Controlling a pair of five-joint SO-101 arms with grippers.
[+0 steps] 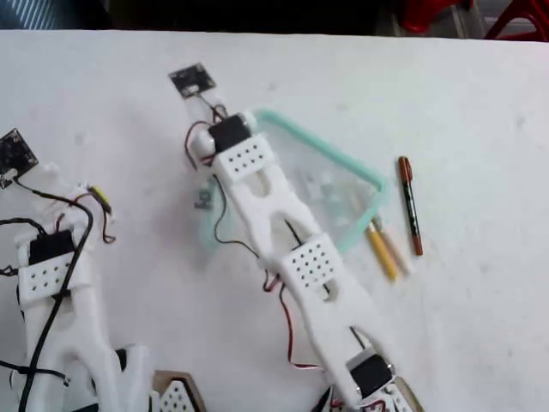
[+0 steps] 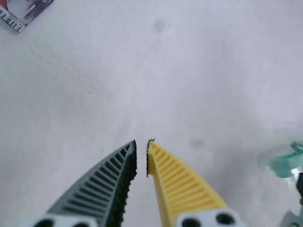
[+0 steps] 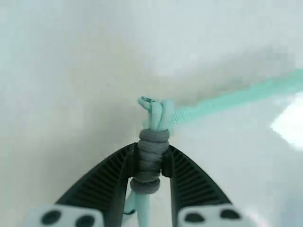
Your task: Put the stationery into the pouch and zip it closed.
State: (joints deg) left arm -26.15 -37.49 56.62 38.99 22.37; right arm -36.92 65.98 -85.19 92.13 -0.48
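Pouch (image 1: 330, 154), clear with a mint-green edge, lies flat in the middle of the table (image 1: 480, 94) under the right arm. The right gripper (image 3: 151, 148) has its jaws clamped on the grey-knotted pull cord (image 3: 152, 135) at the zip's end. The left gripper (image 2: 142, 144) hangs over bare table well apart from the pouch, its jaws nearly touching with nothing between them. Since nothing pins the pouch down, a tug on the cord would likely drag the whole pouch instead of running the zip, or the cord could slip out of the jaws. Zipping now would also shut the stationery out. By count: 1 pouch and 3 pieces outside it, namely 1 brown pen (image 1: 410, 204), 1 yellow pencil (image 1: 380, 251) and 1 pale pencil (image 1: 393, 247), the pencils touching at the pouch's corner.
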